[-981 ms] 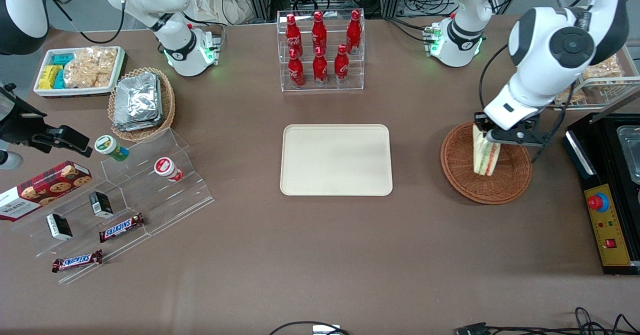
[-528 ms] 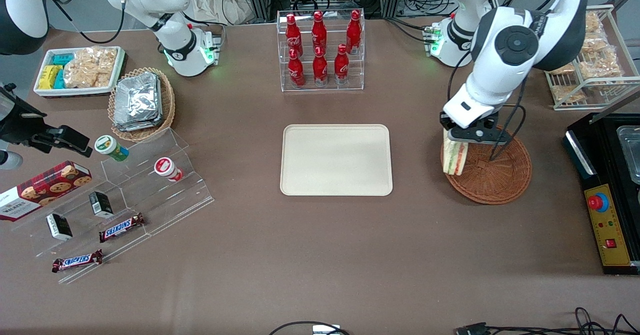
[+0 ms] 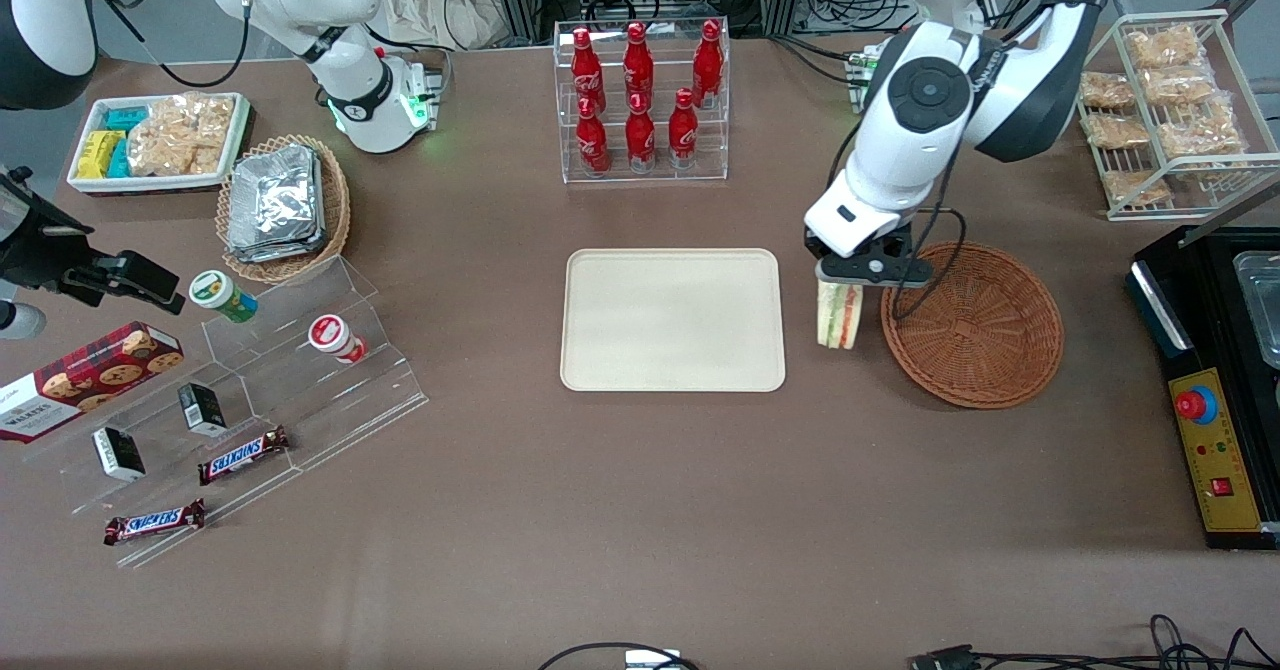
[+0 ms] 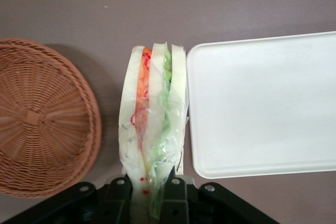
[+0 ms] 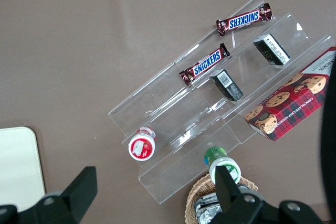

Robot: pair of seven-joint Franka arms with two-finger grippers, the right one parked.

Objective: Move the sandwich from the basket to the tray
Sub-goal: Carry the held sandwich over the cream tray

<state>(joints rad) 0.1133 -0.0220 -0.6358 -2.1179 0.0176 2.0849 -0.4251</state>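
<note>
One clear-wrapped triangular white-bread sandwich (image 3: 839, 314) hung in the front view from the left gripper (image 3: 868, 272), between the flat cream plastic tray (image 3: 672, 320) and the round reddish-brown wicker basket (image 3: 972, 324), at the tray's three o'clock. At the wrist, closed fingers (image 4: 118, 195) pinched only its narrow end; slippery wrap could let it slide out short of the tray.

Cola bottles (image 3: 640, 100), foil packets (image 3: 275, 202), perhaps cookies (image 3: 95, 370)

White rounded arm links, black joint caps, black gripper (image 3: 868, 272), black cable, green base lights
</note>
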